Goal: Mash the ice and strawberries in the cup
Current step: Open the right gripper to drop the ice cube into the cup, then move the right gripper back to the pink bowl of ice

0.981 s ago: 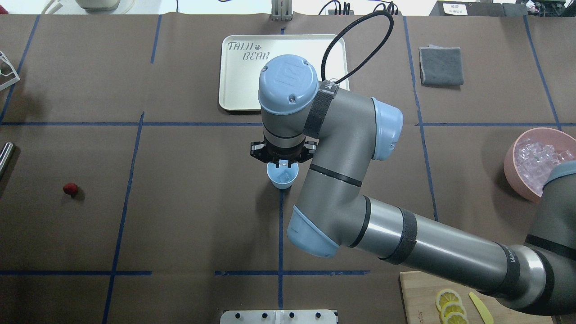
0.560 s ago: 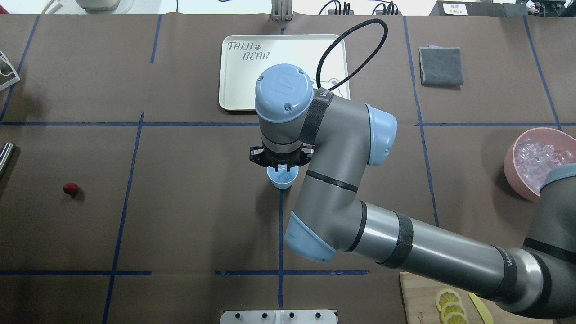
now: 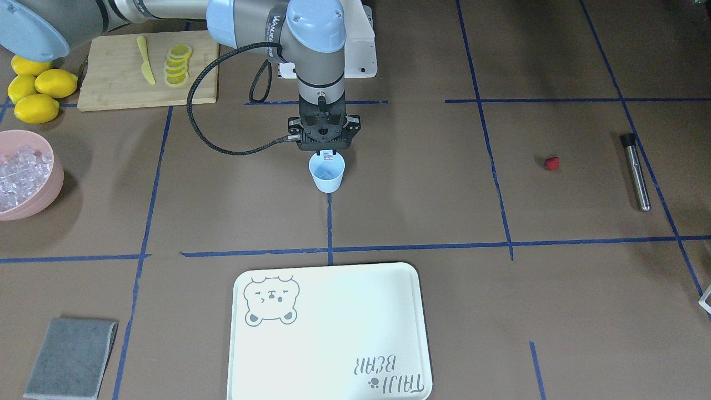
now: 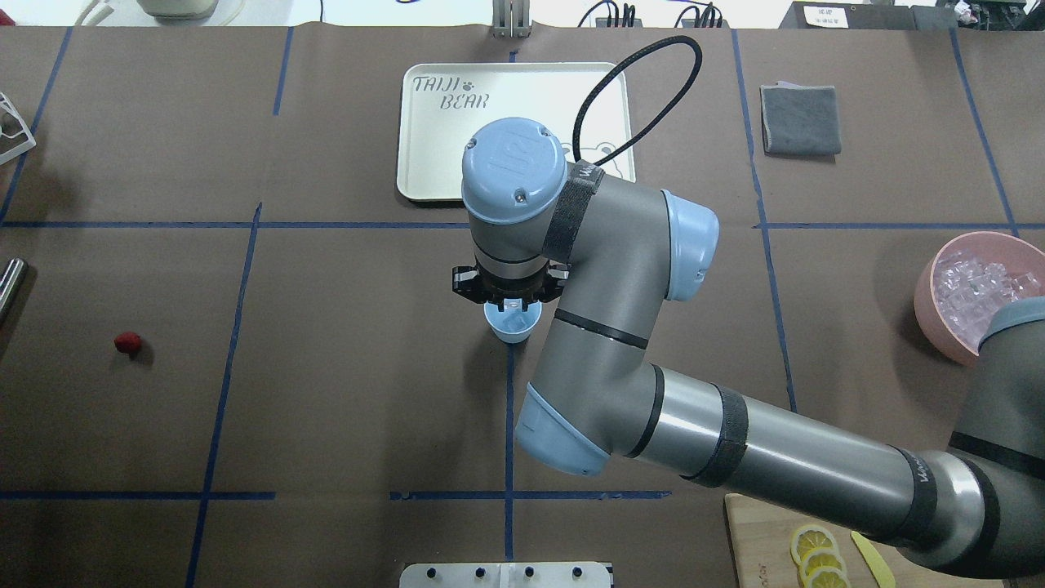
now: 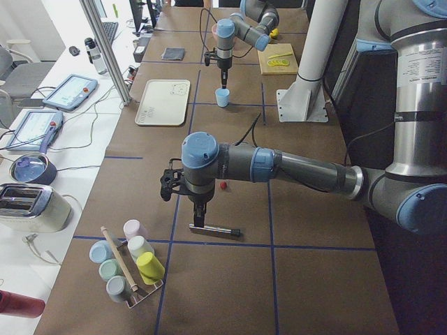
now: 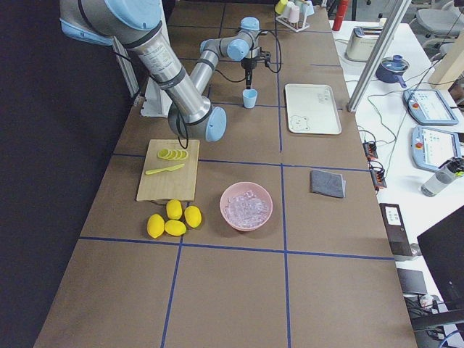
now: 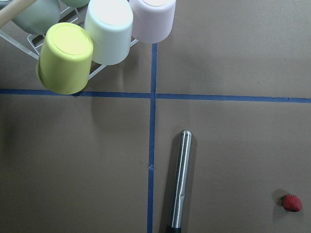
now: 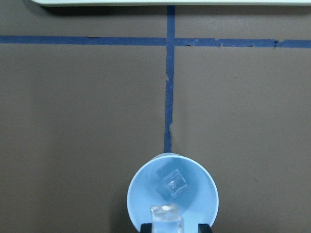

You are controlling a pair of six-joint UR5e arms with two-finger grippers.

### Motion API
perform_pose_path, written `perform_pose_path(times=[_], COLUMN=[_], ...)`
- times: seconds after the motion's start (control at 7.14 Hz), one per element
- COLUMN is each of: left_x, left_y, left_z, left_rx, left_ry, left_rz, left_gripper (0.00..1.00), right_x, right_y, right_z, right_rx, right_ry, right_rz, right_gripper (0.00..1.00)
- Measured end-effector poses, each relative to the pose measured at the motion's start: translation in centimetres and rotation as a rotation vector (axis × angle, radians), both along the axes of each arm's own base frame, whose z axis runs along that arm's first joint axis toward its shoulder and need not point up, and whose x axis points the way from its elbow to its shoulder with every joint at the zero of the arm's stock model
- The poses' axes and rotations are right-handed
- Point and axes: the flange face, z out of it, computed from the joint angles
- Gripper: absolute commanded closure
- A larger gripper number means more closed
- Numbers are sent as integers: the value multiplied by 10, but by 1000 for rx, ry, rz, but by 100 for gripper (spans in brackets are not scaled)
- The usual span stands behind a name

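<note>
Jaws on our right gripper stand narrow and point straight down, letting go of one ice cube, just above the mouth of the cup. That pale blue cup stands upright on a blue tape line near the middle of the table, and a second cube lies on its bottom.

The strawberry lies on the bare table well apart from the cup, on our left side. Near it a metal rod with a black end lies flat. Our left gripper hangs over one end of that rod with its fingers turned down. It shows only in the left side view, so we cannot tell whether its jaws are wide or closed. From our left wrist we look down on the rod, with the berry off to one side and three tumblers leaning on a wire rack beyond a tape crossing.

More ice fills a pink bowl toward our right end of the table. Near it are four lemons and a wooden board, which bears lemon slices and a yellow knife. A cream tray printed with a bear lies beyond the cup, on the far side from us. A folded grey cloth lies apart from it, toward our right.
</note>
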Motion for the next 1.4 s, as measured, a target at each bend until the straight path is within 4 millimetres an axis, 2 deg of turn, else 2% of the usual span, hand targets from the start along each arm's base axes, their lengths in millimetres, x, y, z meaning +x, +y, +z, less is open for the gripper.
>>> perform_pose_path(times=[0.14,0.28,0.42,0.84,1.12,1.26,1.4], left_x=[0,0,0,0,0,0,0], left_y=[0,0,0,0,0,0,0], left_z=[0,0,0,0,-1,0,0], left_rx=[0,0,0,0,0,0,-1], left_ry=[0,0,0,0,1,1,1], left_rz=[0,0,0,0,0,0,0], left_gripper=[0,0,0,0,0,0,0], right_x=[0,0,1,2,13,34,68], right_y=[0,0,-1,-1,-1,-4,-6], right_z=[0,0,0,-2,-11,-15,-9], right_rx=[0,0,0,4,10,17,22], right_ry=[0,0,-1,-3,-24,-41,-47], right_rz=[0,1,1,9,23,40,64], right_gripper=[54,38,3,1,1,1,1])
